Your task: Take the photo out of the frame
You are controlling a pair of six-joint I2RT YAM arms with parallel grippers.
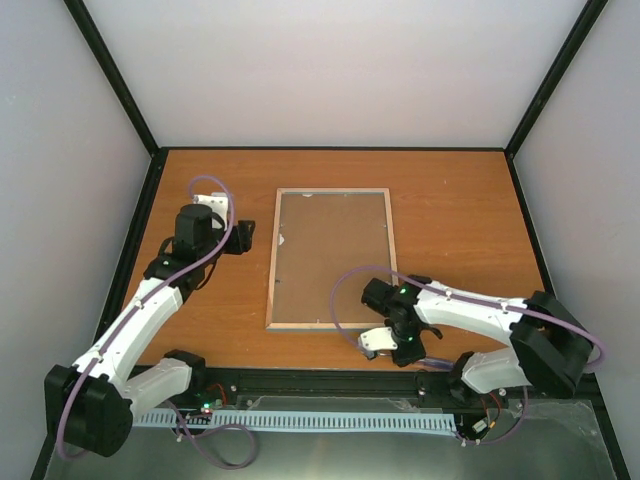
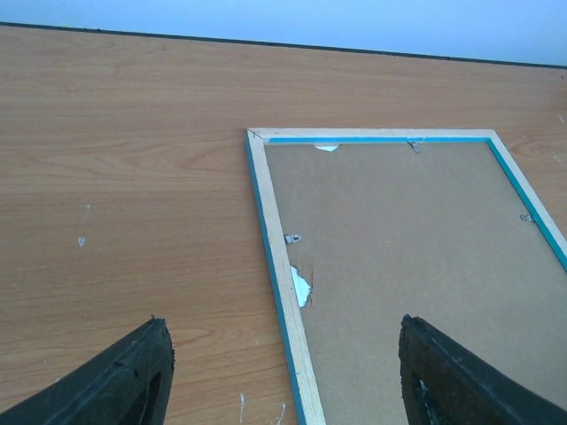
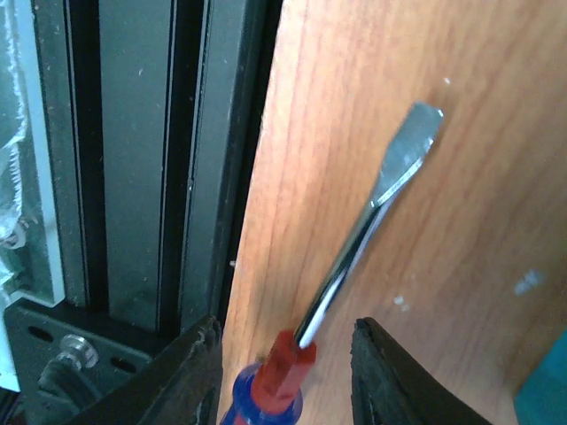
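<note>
The large, thin rectangular picture frame with a pale wood rim and turquoise inner edge lies face down on the wooden table, with its plain brown backing board upward. That is likely why the balloon photo cannot be seen: it would sit under that board, inside the frame. The left gripper hangs with its jaws spread wide and nothing gripped, and the frame's left rail passes below the gap. From there the frame stretches ahead and to the right, its long axis running away from the fingers to the short rail farthest ahead. Small metal clips pin the board, so a prying tool makes sense. The right gripper is closing around the red-and-blue handle of a flat-blade screwdriver, whose blade points forward past its fingertips over bare table. A turquoise corner, probably the frame's, shows off to its right.
</note>
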